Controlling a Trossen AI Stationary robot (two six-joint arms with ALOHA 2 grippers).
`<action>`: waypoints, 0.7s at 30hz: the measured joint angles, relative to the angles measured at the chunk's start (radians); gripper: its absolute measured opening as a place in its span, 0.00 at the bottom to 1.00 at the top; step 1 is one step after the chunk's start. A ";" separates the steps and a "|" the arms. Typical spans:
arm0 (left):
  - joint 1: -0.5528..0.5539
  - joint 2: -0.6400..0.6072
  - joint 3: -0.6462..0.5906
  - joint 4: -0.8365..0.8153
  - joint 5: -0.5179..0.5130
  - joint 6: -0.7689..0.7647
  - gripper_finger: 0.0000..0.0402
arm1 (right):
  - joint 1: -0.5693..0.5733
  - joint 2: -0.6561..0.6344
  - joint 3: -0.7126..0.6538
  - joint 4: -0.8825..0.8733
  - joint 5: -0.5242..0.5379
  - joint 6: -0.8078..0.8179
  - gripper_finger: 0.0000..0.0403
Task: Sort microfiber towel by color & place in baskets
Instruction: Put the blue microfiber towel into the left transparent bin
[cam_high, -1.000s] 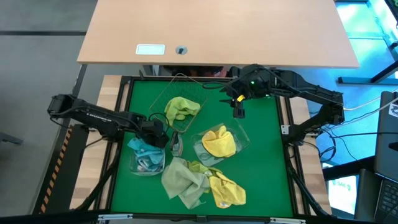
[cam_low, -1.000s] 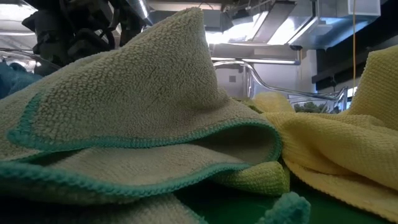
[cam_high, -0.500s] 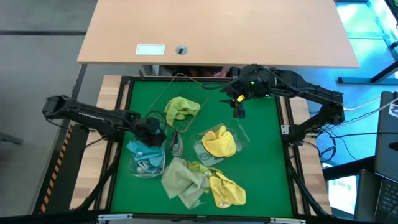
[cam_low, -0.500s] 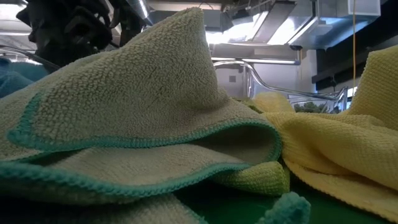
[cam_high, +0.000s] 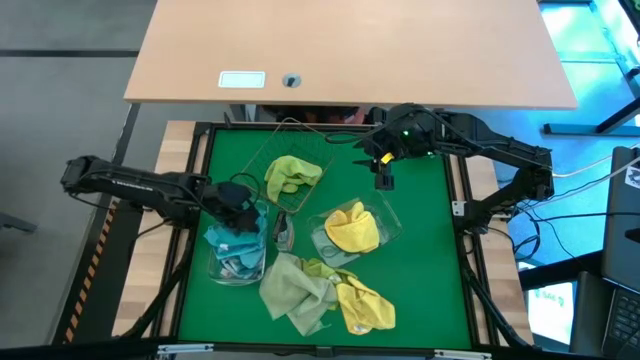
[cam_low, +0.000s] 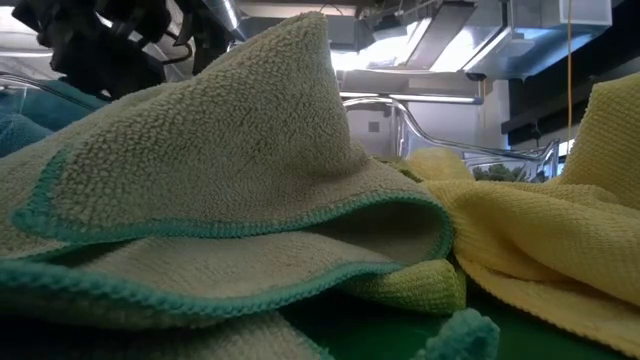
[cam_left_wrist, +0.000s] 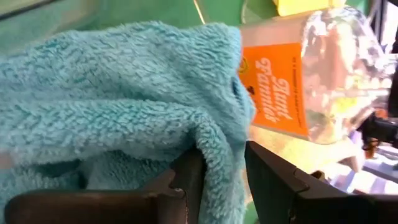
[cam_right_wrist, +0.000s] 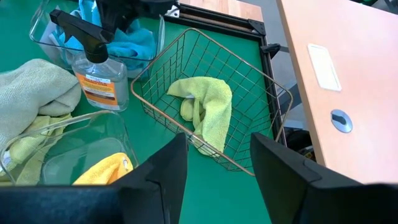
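My left gripper (cam_high: 240, 205) hangs over the left clear basket (cam_high: 235, 262), shut on a teal blue microfiber towel (cam_left_wrist: 112, 93) whose lower part lies in that basket (cam_high: 226, 243). A lime green towel (cam_high: 290, 175) lies in the wire basket (cam_high: 272, 150). A yellow towel (cam_high: 352, 228) lies in the middle clear basket (cam_high: 385, 232). Pale olive (cam_high: 292, 288) and yellow (cam_high: 365, 305) towels are heaped on the green mat near the front edge. My right gripper (cam_high: 383, 178) hangs open above the far right of the mat, with nothing between its fingers (cam_right_wrist: 168, 168). My left gripper pinches a bunched fold of the teal towel (cam_left_wrist: 217, 146) between its two fingers (cam_left_wrist: 273, 180). The fingers slant down from the table's left side. The cloth bulges out ahead of the fingers and hangs down into the clear basket; how many layers are held, I cannot tell.
A clear spray bottle with an orange label (cam_high: 282, 230) stands between the left basket and the middle one, close to my left gripper (cam_left_wrist: 221, 165). A tan desk (cam_high: 350, 50) lies beyond the far edge. The low view is filled by the pale olive towel (cam_low: 230, 180).
My left gripper has risen, tipping less steeply downward. The teal towel's held part has come up with it, while the lower part has stayed in the left basket.
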 joint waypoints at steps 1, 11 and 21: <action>0.000 -0.007 0.000 0.000 0.007 -0.007 0.27 | 0.000 0.000 0.000 0.000 0.000 0.000 0.43; 0.000 -0.094 0.000 -0.005 0.079 -0.022 0.27 | 0.000 0.000 0.000 -0.006 0.000 0.000 0.43; 0.000 -0.218 0.002 -0.070 0.031 -0.082 0.27 | 0.000 0.000 0.000 -0.015 0.000 0.000 0.43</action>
